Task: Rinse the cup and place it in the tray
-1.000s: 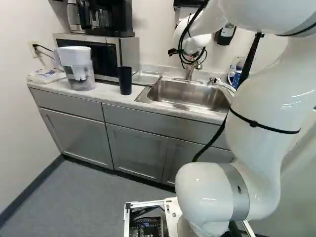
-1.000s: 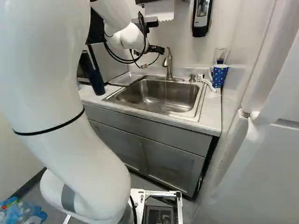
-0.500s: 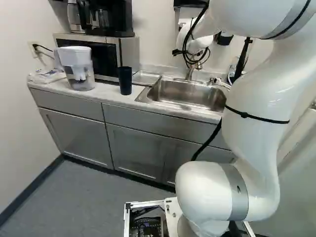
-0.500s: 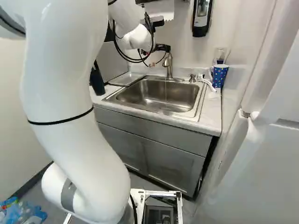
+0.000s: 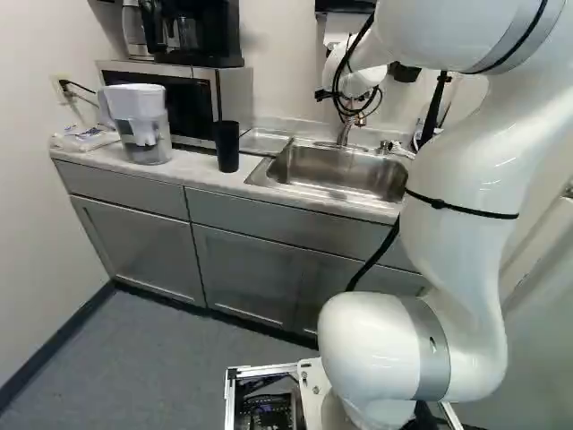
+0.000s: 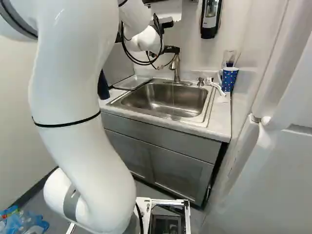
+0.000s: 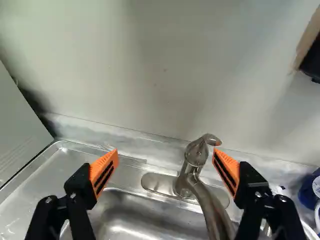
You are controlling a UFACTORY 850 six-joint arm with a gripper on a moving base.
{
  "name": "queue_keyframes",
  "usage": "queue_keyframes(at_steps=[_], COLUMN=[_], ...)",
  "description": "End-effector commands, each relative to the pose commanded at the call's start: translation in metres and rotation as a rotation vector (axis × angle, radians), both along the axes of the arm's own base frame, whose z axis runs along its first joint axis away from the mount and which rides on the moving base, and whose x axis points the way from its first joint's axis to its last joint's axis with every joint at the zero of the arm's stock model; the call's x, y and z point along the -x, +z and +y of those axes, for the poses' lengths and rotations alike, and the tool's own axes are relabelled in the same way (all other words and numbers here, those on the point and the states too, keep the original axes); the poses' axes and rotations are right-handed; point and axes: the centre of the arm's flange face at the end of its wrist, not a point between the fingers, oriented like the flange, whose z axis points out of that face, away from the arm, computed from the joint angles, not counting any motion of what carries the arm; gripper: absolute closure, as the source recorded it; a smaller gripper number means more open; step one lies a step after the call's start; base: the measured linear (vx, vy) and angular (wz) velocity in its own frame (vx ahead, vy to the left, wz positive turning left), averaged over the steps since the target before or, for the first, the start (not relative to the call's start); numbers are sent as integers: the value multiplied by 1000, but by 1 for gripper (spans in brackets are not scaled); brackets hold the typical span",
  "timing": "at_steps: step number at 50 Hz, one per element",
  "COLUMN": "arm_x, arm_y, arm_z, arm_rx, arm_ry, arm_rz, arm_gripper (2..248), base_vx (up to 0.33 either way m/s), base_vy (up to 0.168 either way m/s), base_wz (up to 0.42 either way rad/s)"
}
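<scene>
My gripper (image 6: pixel 171 49) is up by the faucet (image 6: pixel 176 66) behind the sink. In the wrist view the gripper (image 7: pixel 166 152) stands open, orange pads wide apart; the faucet's handle (image 7: pixel 196 152) shows between the fingers, nearer one of them. A thin water stream (image 6: pixel 173 100) falls into the sink (image 6: pixel 161 103). Upright on the counter left of the sink stands a dark tall cup (image 5: pixel 226 148). A blue dotted mug (image 6: pixel 228 79) stands right of the sink. The shallow metal tray (image 6: pixel 132 82) lies at the sink's left, with no cup on it.
A water pitcher (image 5: pixel 143 125) and a microwave (image 5: pixel 188 98) stand at the left of the left base view. Beside the faucet lies a white brush (image 6: pixel 216 86). A soap dispenser (image 6: pixel 210 18) hangs on the wall, and a white door (image 6: pixel 278 141) closes off the right.
The arm has swung slightly, carrying the gripper rightward to the faucet in the right base view. The arm covers more of the dark cup there. The base has stayed put.
</scene>
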Motion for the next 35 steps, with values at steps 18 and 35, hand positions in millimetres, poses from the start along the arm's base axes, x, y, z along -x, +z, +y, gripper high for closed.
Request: queue_keyframes(at_steps=[18, 35], arm_x=[-4, -5], arm_y=[1, 3], arm_z=[3, 4], arm_rx=[8, 28], arm_ry=[10, 23], arm_rz=[-9, -32], arm_gripper=[3, 3], base_vx=[0, 0], base_vy=[0, 0], base_wz=[0, 0])
